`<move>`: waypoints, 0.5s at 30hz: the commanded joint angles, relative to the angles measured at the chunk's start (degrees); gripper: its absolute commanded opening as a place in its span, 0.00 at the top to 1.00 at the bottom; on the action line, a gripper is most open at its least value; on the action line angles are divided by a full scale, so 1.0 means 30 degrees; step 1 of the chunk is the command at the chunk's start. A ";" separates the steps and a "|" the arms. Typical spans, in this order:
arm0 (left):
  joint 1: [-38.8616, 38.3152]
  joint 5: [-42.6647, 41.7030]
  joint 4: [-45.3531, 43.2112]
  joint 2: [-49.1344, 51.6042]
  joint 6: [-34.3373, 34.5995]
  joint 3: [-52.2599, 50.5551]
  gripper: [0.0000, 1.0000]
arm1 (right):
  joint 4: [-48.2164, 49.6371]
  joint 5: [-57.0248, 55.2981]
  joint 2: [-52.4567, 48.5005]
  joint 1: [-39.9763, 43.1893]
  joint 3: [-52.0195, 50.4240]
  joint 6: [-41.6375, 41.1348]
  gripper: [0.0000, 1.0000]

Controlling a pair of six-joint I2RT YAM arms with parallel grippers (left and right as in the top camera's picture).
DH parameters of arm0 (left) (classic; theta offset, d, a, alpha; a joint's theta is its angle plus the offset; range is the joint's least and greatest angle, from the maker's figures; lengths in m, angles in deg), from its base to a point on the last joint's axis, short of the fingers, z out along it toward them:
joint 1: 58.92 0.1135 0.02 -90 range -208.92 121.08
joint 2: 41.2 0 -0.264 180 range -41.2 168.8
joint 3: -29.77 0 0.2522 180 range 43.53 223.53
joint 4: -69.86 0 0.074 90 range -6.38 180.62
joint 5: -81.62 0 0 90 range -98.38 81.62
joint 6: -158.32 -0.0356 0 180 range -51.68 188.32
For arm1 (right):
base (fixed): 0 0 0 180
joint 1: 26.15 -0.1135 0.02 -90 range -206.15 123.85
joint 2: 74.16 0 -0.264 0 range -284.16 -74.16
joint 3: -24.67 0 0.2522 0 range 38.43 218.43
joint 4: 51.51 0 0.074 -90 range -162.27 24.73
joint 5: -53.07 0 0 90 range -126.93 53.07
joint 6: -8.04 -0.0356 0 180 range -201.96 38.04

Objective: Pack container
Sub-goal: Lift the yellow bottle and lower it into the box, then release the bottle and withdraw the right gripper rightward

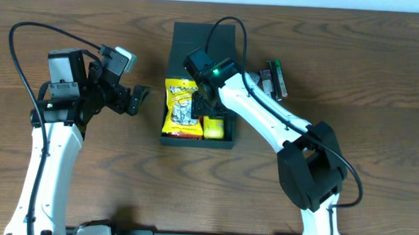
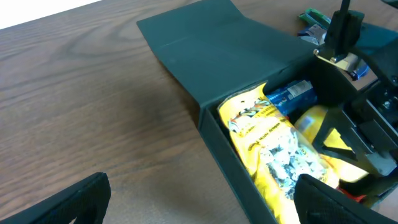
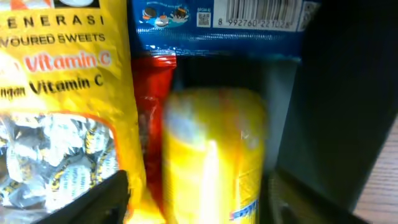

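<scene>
Container [image 1: 190,46] open, right pincer [image 3: 199,202] spread astride yellow packet [image 3: 214,155] inside, left pincer [image 1: 141,100] spread

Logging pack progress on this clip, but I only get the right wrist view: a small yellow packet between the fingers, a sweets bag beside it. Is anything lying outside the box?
Observer: Yes. Overhead, a few packets lie on the table just right of the container.
Operator: Is the lid in the way?
Observer: No. The flap lid is open, folded back flat on the container's far side.
Operator: Where is the other arm?
Observer: The left end effector hovers open over the table left of the container, holding nothing.
</scene>
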 commanded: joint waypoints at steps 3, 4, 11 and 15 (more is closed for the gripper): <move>-0.0044 0.0073 -0.0015 0.0066 -0.0415 0.0474 0.05 | -0.0058 -0.0386 0.0379 -0.0029 0.0226 0.0087 0.13; -0.0044 0.0073 -0.0015 0.0066 -0.0415 0.0474 0.05 | -0.0117 -0.0386 0.0401 -0.0015 0.0321 0.0197 0.12; -0.0044 0.0073 -0.0007 0.0066 -0.0415 0.0474 0.05 | -0.0226 -0.1137 0.1916 0.0321 0.1501 0.1122 0.11; -0.0044 0.0073 0.0000 0.0066 -0.0415 0.0474 0.05 | 0.0051 -0.3490 0.3381 0.0991 0.1668 0.1778 0.12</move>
